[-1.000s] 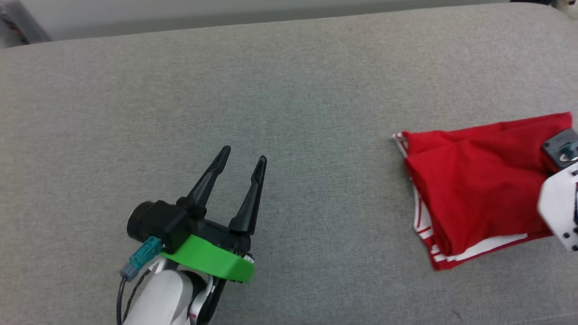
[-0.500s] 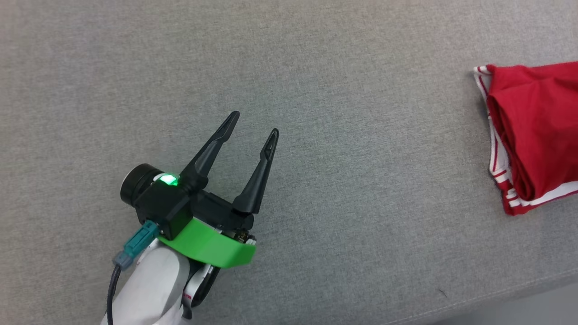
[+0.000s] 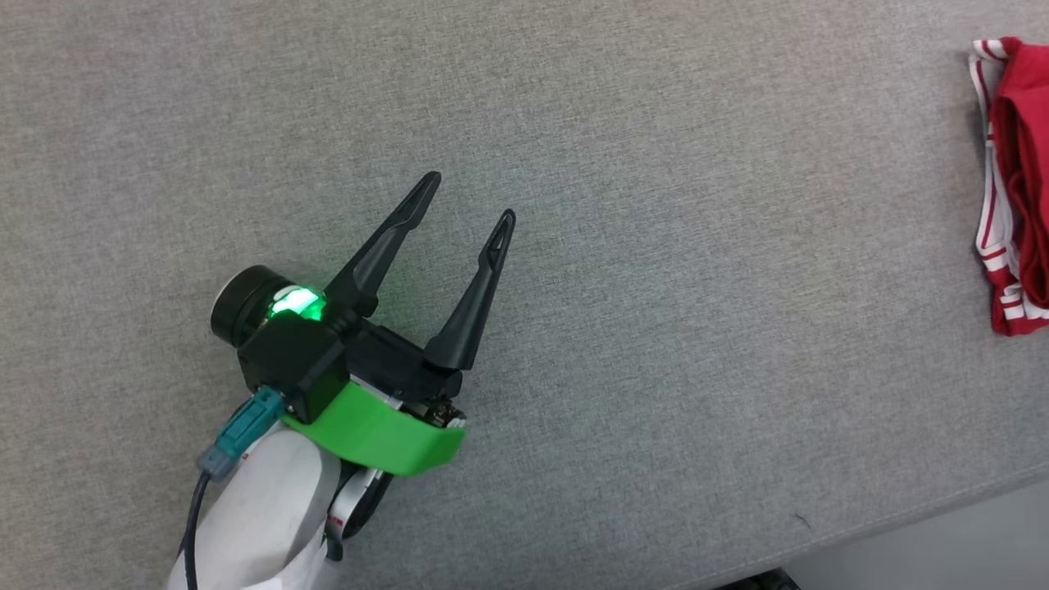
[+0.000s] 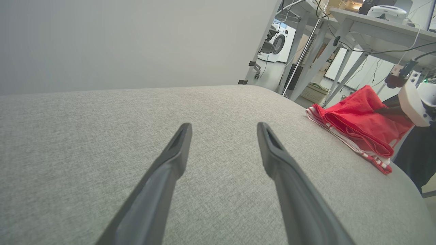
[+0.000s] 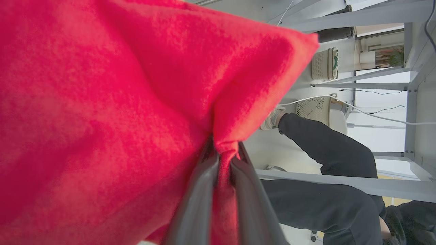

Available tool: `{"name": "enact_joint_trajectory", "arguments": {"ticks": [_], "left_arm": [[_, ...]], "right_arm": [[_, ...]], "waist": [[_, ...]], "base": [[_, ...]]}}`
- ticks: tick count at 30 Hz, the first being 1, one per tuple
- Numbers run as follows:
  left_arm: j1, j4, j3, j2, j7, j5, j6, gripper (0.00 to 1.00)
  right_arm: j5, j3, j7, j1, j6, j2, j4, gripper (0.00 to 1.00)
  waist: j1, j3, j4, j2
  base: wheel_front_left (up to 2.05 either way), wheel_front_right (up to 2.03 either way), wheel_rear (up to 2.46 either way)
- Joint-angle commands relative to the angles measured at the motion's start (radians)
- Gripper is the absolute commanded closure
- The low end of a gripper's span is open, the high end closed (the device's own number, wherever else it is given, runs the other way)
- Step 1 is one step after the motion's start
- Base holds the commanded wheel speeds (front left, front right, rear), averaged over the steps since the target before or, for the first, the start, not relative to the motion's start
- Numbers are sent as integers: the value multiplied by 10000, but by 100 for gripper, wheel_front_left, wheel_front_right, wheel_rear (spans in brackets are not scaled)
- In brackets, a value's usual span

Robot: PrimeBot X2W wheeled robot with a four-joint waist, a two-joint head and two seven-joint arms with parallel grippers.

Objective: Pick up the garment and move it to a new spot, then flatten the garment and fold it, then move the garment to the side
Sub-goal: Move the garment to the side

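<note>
Grey woven upholstery, flat with a rounded edge, spans the head view. That view has swung since a second ago, a camera move: the garment now sits cut off at the far right edge, where earlier it lay further in with the right arm's pale forearm over it. A green light on the left wrist is lit; a second ago it was dark.

The left gripper hovers over bare cloth, its tapered matte black fingers spread wide with nothing between them, a glossy green plastic collar behind.

In the left wrist view the garment lies bunched in soft folds near the surface's far right corner, red knit with red-white striped trim along the lower edge.

The right gripper is pinched narrow on a gathered pleat of the fuzzy red fabric. Behind it are a person's leg in dark trousers and a pale mesh basket.
</note>
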Motion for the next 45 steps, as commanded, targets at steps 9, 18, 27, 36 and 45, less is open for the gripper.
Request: {"name": "enact_joint_trajectory", "arguments": {"ticks": [9, 18, 27, 36, 45], "left_arm": [[-130, 230, 12, -234, -57, -29, -27, 0], [595, 688, 446, -810, -57, -254, -27, 0], [1751, 1451, 1504, -1359, -57, 22, -27, 0], [2566, 1725, 2142, -1630, -57, 142, -27, 0], [3290, 1927, 2667, -1866, -57, 365, -27, 0]], "right_arm": [[-546, -422, -1096, -524, -17, 342, 621, 0], [-252, 110, -2060, -362, -17, 841, 0, 0], [911, 468, -3447, 706, -17, 1997, -1669, 0], [2004, -527, -4916, 2805, -17, 4113, -2904, 0], [1973, -837, -6081, 4825, -17, 5693, -3576, 0]], "waist": [[-1, -613, 376, -1], [-1, -2283, 1004, -1], [-1, -3988, 1801, -1], [-1, -5054, 2632, -1], [-1, -5695, 3335, -1]], "base": [[0, 0, 0], [0, 0, 0], [0, 0, 0], [0, 0, 0], [0, 0, 0]]}}
